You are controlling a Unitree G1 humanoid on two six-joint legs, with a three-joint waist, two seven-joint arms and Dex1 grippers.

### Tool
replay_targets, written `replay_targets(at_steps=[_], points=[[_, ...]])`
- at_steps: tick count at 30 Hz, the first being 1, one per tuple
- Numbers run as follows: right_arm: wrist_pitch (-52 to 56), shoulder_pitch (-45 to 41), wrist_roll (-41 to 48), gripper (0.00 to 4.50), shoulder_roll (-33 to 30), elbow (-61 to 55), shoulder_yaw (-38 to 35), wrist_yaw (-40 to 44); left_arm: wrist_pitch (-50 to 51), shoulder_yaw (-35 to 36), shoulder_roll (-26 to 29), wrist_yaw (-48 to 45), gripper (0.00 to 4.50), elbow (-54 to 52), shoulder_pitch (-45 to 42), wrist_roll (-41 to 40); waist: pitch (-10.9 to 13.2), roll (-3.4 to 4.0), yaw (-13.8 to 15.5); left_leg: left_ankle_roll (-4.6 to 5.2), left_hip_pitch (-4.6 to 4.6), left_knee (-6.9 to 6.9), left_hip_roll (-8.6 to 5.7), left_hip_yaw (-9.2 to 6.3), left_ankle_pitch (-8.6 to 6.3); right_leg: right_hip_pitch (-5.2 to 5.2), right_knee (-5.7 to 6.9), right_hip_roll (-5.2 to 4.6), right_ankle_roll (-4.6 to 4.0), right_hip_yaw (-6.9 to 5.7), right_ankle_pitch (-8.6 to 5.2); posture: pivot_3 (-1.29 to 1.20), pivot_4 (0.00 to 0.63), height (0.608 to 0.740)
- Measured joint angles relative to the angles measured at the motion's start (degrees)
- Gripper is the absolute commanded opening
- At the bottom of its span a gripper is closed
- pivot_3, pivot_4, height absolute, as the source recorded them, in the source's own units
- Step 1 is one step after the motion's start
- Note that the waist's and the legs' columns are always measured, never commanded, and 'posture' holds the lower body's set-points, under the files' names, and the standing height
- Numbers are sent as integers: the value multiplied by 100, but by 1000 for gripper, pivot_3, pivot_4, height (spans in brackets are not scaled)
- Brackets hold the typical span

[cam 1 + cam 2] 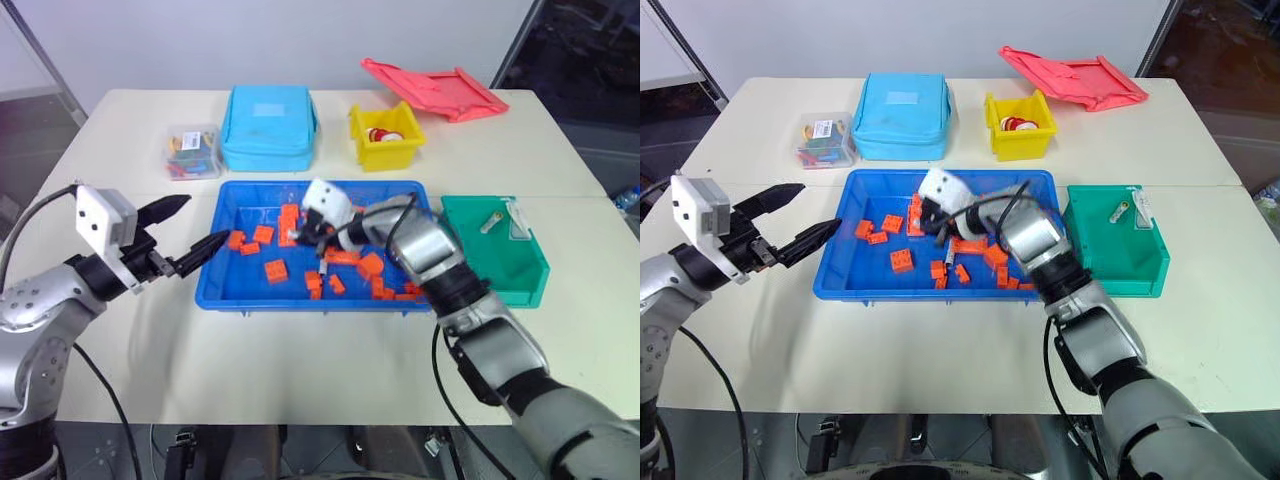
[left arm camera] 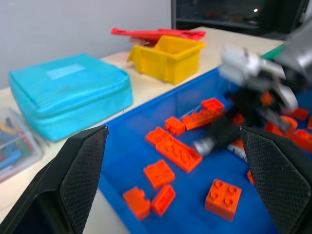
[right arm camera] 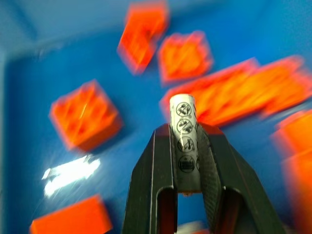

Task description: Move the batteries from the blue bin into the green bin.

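Note:
The blue bin (image 1: 300, 303) sits mid-table with several orange blocks (image 1: 276, 270) scattered in it. My right gripper (image 3: 185, 129) hangs over the bin's middle, just above the blocks, shut on a silvery-white battery (image 3: 184, 146) that pokes out past its fingertips. Another slim battery (image 1: 949, 258) lies among the blocks under that gripper. My left gripper (image 1: 208, 219) stands open and empty at the bin's left rim, pointing across it. The green bin (image 1: 500, 268) stands right of the blue bin, with a silvery battery (image 1: 491, 222) lying inside.
Along the back of the table stand a clear box of coloured bits (image 1: 192, 150), a light-blue zip case (image 1: 268, 125), a small yellow bin (image 1: 385, 135) and a red lid (image 1: 432, 88). Bare tabletop (image 1: 300, 360) lies in front of the blue bin.

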Motion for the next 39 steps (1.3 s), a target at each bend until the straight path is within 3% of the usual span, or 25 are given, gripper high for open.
replay_targets(at_steps=[6, 9, 17, 22, 30, 31, 34, 37, 38, 39], points=[[659, -385, 376, 97, -912, -814, -846, 153, 82, -600, -7, -406, 4500, 339, -623, -81, 0, -1, 35, 0, -6, -3, -7, -2, 0, -1, -6, -8, 0, -4, 0, 0, 150, 740], [1098, -293, 483, 97, -1745, -1354, -1155, 268, 168, -824, 7, -722, 4500, 485, -819, -192, 1, -1, 36, 1, -8, -4, -7, -2, 0, -3, -8, -9, 0, -5, 0, 0, 150, 740], [1886, 1232, 783, 97, -3697, -2312, -1890, 531, 372, -1238, 274, -1570, 4500, 1010, -1363, -197, 2, 1, -20, 2, -4, -2, -2, 6, 0, 0, -12, -2, 0, -1, -1, 0, 150, 740], [2000, 1934, 1046, 97, -4154, -2694, -2233, 618, 364, -1417, 323, -1912, 4500, 1318, -1648, -114, 4, 4, -15, 2, -1, -1, 6, 4, 0, 0, -9, 10, 0, 3, -1, 0, 150, 740], [1699, 2861, 1126, 97, -4348, -2576, -2393, 465, 313, -1483, 346, -2172, 4500, 1620, -1803, 121, 4, 2, -2, 2, -3, 2, 3, 7, 0, 3, -11, 6, 1, 3, -1, 0, 150, 740], [1618, 2897, 1111, 1112, -4371, -2518, -2392, 444, 309, -1496, 345, -2193, 4500, 1621, -1816, 133, 4, 3, -4, 2, -3, 2, 3, 6, 0, 2, -11, 6, 1, 3, -1, 0, 150, 740], [1320, 2955, 1069, 2449, -4564, -2312, -2393, 412, 271, -1497, 346, -2201, 4500, 1621, -1831, 183, 4, 3, 1, 2, -3, 1, 3, 6, 0, 2, -11, 6, 0, 3, -1, 0, 150, 740], [1117, 2917, 1014, 4093, -4578, -2115, -2389, 332, 265, -1496, 347, -2202, 4500, 1621, -1830, 192, 4, 3, -6, 2, -3, 2, 4, 7, 0, 2, -11, 6, 1, 4, -1, 0, 150, 740], [1073, 2899, 1003, 4489, -4578, -2085, -2377, 320, 265, -1496, 347, -2201, 4500, 1621, -1828, 193, 4, 3, -6, 2, -3, 2, 4, 6, 0, 2, -10, 6, 1, 4, -1, 0, 150, 740], [1001, 2834, 959, 4489, -4579, -2042, -2339, 302, 264, -1494, 347, -2201, 4500, 1620, -1826, 195, 4, 3, -9, 2, -2, 2, 4, 7, 0, 2, -10, 6, 1, 4, -1, 0, 150, 740]])
